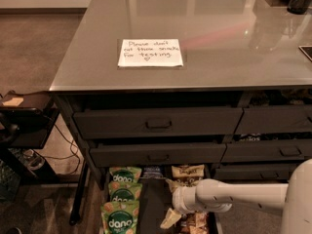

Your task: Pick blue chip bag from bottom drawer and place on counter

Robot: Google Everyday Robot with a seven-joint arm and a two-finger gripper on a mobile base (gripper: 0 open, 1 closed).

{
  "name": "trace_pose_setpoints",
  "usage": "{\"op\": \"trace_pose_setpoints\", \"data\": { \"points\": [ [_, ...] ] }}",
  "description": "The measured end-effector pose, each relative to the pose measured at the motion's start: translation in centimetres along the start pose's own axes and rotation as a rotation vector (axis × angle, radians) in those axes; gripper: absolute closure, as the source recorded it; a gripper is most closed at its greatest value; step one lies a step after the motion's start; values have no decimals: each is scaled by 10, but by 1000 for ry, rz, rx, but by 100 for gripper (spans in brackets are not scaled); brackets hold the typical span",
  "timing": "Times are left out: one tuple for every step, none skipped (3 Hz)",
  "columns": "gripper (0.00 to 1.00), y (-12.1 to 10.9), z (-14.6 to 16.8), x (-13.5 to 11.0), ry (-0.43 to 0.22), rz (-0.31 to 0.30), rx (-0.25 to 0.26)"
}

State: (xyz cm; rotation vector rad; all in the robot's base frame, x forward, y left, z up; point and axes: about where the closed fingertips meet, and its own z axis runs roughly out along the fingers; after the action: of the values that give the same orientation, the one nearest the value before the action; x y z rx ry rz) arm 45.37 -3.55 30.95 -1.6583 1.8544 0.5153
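The bottom drawer [151, 206] is pulled open below the counter [219, 38], which carries a white handwritten note [150, 52]. A small part of the blue chip bag [152, 171] shows at the back of the drawer, between the green bags and the brown bags, half hidden under the drawer front above. My gripper [171, 217] hangs at the end of the white arm [234, 196], which reaches in from the right. It is low over the drawer's middle, in front of the blue bag and next to the brown bags.
Green "dang" bags [122, 199] line the drawer's left side. Brown-and-cream bags [187, 172] lie on the right, partly under my arm. Closed drawer fronts [158, 123] stack above. A dark side shelf [24, 116] stands at left, with cables on the floor.
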Motion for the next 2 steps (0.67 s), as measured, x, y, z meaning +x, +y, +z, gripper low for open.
{"op": "trace_pose_setpoints", "data": {
  "points": [
    [0,-9,10,20,-15,-11,36],
    [0,-29,31,39,-20,-57,98]
  ]
}}
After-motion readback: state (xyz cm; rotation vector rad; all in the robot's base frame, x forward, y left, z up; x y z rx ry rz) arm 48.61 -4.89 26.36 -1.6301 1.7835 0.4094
